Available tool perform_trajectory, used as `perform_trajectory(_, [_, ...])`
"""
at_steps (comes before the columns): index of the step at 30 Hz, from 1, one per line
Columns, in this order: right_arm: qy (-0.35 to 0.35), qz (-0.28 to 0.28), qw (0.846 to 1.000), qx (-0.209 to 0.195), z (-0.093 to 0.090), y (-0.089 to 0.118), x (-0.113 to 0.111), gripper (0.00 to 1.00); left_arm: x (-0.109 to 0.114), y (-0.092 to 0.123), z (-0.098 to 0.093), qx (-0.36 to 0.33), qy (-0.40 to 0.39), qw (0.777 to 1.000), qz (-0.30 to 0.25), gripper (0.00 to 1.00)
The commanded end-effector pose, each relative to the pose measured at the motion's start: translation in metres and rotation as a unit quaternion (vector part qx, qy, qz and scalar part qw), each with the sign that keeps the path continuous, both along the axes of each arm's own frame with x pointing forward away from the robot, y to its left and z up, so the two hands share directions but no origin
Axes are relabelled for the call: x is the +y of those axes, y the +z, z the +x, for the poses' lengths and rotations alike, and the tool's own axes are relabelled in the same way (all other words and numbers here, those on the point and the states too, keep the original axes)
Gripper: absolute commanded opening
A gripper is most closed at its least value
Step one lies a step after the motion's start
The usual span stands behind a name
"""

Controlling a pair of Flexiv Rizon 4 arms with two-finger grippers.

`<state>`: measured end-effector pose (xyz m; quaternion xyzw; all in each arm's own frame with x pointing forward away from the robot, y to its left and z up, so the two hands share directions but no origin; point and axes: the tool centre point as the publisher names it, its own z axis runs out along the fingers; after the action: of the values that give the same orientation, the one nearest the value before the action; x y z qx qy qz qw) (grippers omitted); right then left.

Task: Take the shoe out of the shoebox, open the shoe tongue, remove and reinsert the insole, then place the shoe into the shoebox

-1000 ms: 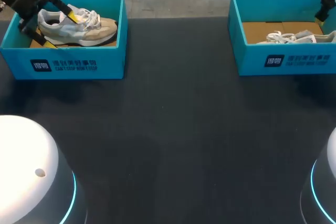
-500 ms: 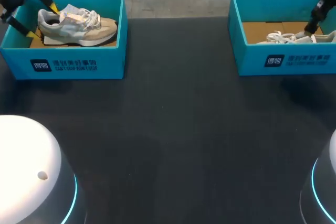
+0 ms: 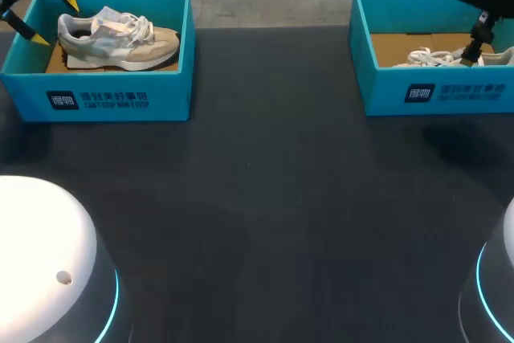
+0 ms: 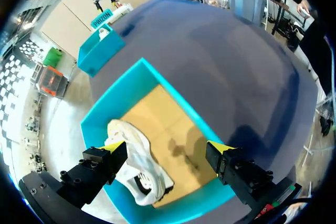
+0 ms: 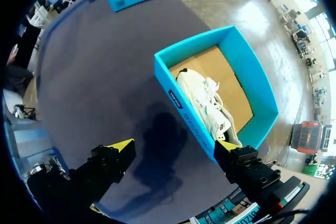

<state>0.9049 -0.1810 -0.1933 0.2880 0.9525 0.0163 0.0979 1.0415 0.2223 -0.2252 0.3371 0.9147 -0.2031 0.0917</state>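
Currently: left end effector [image 4: 166,147] has fingers wide apart, gripping nothing, hovering over heel end of left shoebox [image 3: 112,95]. Beige-and-white shoe [image 3: 116,38] lies on its sole inside that box, heel toward end effector. In left wrist view shoe sits close by one yellow-tipped finger, contact unclear. Right end effector [image 5: 173,145] likewise spread and empty, held above right shoebox [image 3: 438,94]; white shoe [image 3: 450,57] inside. Dark counter [image 3: 265,198] carries both boxes, well apart.
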Motion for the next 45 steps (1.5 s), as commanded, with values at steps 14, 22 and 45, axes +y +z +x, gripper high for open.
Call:
perform_trajectory(14, [0.0,0.0,1.0,0.0,0.0,0.0,0.0,1.0,0.03,-0.015,0.073,-0.084,-0.231,0.957,0.151,1.0])
perform_trajectory(22, [0.0,0.0,1.0,0.0,0.0,0.0,0.0,1.0,0.037,-0.022,0.102,-0.12,-0.289,0.924,0.22,1.0])
perform_trajectory(45, [0.0,0.0,1.0,0.0,0.0,0.0,0.0,1.0,0.043,-0.032,0.118,-0.116,-0.3,0.914,0.246,1.0])
